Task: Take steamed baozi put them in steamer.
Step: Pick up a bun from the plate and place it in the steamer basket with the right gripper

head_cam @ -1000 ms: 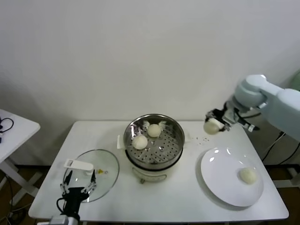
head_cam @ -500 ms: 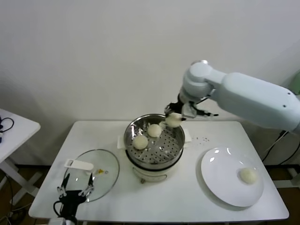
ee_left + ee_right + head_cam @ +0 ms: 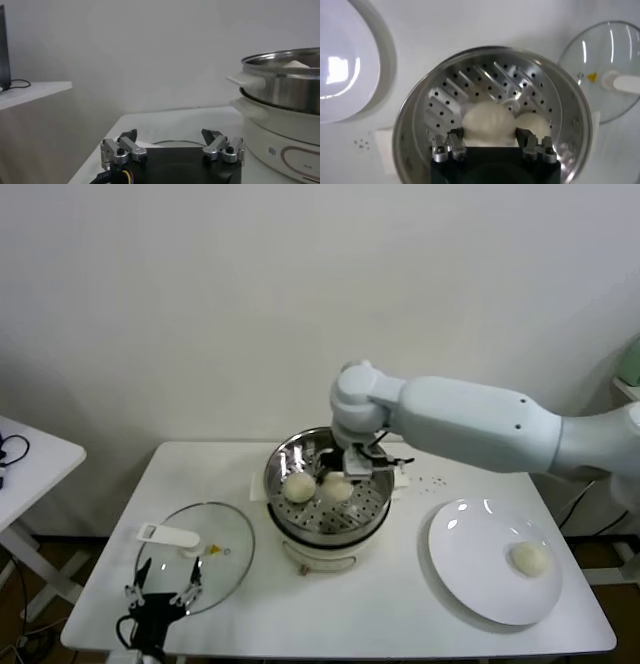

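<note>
The steamer stands mid-table, its perforated tray showing in the right wrist view. My right gripper reaches down into it, shut on a steamed baozi that sits low over the tray. A second baozi lies beside it on the tray. One more baozi rests on the white plate. My left gripper hangs open and empty at the table's front left, near the lid.
A round glass lid with a white handle lies flat left of the steamer. The plate fills the right part of the table. A small side table stands off to the left.
My right arm swung left from beside the plate with the baozi, crossed the steamer's rim and came down inside it. The left gripper stayed put.
</note>
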`<state>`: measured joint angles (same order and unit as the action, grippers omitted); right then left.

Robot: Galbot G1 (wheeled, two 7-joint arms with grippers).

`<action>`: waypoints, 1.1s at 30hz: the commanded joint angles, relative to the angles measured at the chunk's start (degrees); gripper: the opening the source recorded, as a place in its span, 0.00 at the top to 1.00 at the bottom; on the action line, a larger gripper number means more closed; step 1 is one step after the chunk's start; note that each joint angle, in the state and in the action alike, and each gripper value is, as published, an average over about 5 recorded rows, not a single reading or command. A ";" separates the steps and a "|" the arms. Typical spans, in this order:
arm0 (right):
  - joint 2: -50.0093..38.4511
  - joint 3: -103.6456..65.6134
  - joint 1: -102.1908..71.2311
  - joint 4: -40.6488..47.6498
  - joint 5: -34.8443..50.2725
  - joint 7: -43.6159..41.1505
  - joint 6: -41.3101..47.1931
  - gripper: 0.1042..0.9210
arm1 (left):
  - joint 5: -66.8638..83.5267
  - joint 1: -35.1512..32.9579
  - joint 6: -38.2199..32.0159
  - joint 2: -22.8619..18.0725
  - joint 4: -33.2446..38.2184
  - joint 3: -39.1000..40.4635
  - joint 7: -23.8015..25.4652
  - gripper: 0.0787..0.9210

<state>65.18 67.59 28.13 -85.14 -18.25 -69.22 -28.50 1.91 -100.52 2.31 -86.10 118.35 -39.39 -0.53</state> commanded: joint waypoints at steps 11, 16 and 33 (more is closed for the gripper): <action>4.12 2.13 -3.71 2.79 -1.61 2.00 -4.79 0.29 | 0.08 0.51 0.02 -0.10 -1.18 0.35 0.00 0.12; 3.90 2.20 -4.21 3.08 -1.66 2.01 -4.64 0.29 | 0.06 0.50 -0.26 -0.47 -1.52 0.41 0.01 0.12; 3.47 1.42 -4.44 3.49 -2.51 3.49 -5.95 0.20 | 0.32 1.08 -0.31 -0.36 -2.06 0.47 0.04 0.12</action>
<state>68.62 69.28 23.75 -81.70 -20.41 -66.18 -33.61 2.13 -99.49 2.03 -86.47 116.38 -38.95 -0.50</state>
